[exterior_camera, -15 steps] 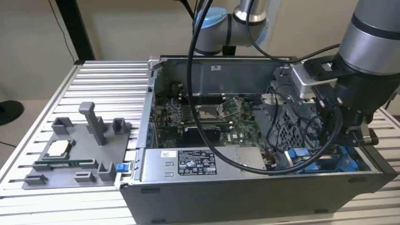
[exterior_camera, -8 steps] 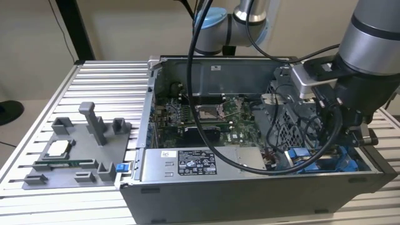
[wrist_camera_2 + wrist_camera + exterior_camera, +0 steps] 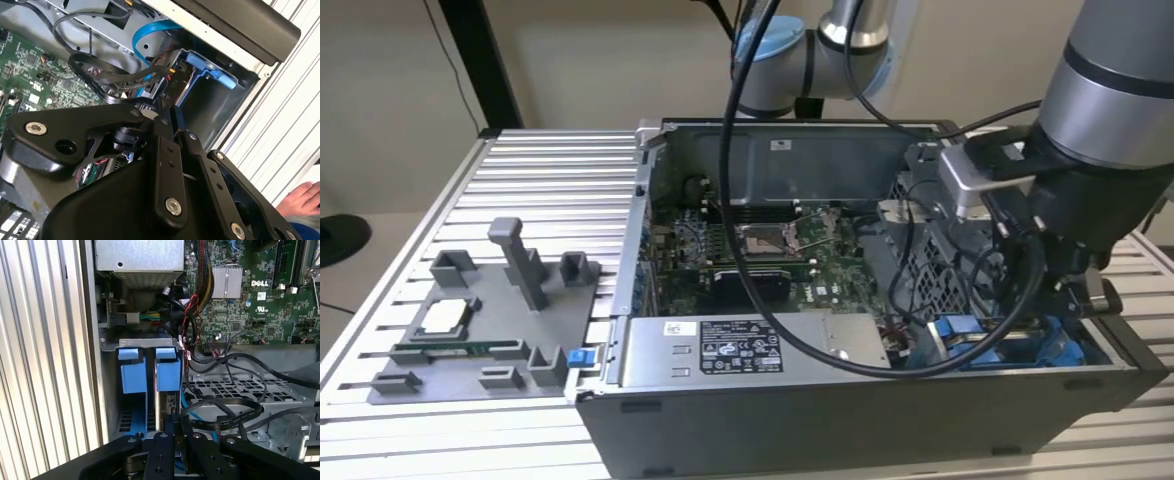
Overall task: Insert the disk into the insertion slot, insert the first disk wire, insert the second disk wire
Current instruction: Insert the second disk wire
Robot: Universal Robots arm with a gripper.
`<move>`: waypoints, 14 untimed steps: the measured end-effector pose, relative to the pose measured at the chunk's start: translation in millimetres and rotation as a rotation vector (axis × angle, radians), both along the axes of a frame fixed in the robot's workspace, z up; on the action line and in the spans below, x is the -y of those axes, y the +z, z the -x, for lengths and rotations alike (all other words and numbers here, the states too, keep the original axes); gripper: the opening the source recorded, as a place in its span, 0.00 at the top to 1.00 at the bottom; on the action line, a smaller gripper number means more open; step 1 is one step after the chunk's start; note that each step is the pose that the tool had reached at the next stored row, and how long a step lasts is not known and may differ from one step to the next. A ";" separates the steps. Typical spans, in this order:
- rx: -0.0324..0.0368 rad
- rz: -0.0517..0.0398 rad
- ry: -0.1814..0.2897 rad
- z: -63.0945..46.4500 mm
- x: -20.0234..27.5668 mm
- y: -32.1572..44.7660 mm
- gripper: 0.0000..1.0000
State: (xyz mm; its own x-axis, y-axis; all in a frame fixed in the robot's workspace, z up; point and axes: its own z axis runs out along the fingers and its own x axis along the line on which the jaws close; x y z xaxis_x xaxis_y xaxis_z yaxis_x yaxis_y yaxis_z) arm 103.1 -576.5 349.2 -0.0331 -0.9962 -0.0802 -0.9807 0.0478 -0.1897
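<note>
Your end effector (image 3: pixel 176 427), fingers pressed together over the disk (image 3: pixel 167 385), hangs directly above it as it stands on edge in the insertion slot (image 3: pixel 134 412), long axis pointing down.

Even, soft indoor light, no hard shadows. Exterior view: mild sheen on the silver arm segment (image 3: pixel 1118 75), case interior (image 3: pixel 774 250) darker. Second wrist view: black gripper (image 3: pixel 167 127) underexposed and soft in the lower frame, ribbed table (image 3: pixel 295 115) bright at right. First wrist view fairly sharp.
</note>
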 end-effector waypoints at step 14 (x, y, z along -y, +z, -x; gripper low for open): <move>0.0069 -0.0004 0.000 0.0 -2.4 -7.3 1.00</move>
State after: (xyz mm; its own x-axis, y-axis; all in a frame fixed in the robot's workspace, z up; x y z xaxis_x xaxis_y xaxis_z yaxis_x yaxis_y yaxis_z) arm 103.1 -574.2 342.0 -0.0325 -0.9962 -0.0808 -0.9794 0.0478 -0.1964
